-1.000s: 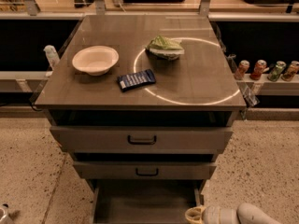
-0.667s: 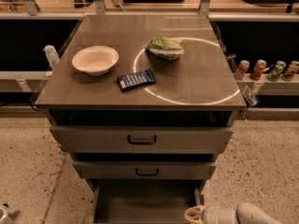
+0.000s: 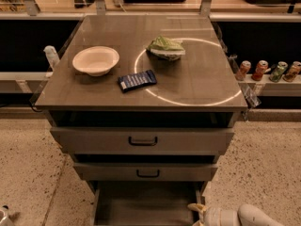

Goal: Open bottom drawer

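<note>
The grey cabinet has three drawers. The top drawer front [image 3: 141, 141] and the middle drawer front [image 3: 146, 172] each show a black loop handle and stand slightly out. The bottom drawer [image 3: 146, 204] is pulled out toward me, so I look down into its open grey interior. Its front and handle are below the picture's bottom edge, out of view. My gripper [image 3: 196, 212] is at the bottom right, at the right side of the pulled-out bottom drawer, with the white arm [image 3: 244, 216] behind it to the right.
On the cabinet top [image 3: 197, 79] lie a cream bowl [image 3: 96, 60], a dark blue packet [image 3: 137, 80] and a green bag [image 3: 165, 48]. Several drink cans [image 3: 268, 70] stand on a shelf at the right. A white bottle [image 3: 51, 55] is at the left. Speckled floor [image 3: 28, 173] lies on both sides.
</note>
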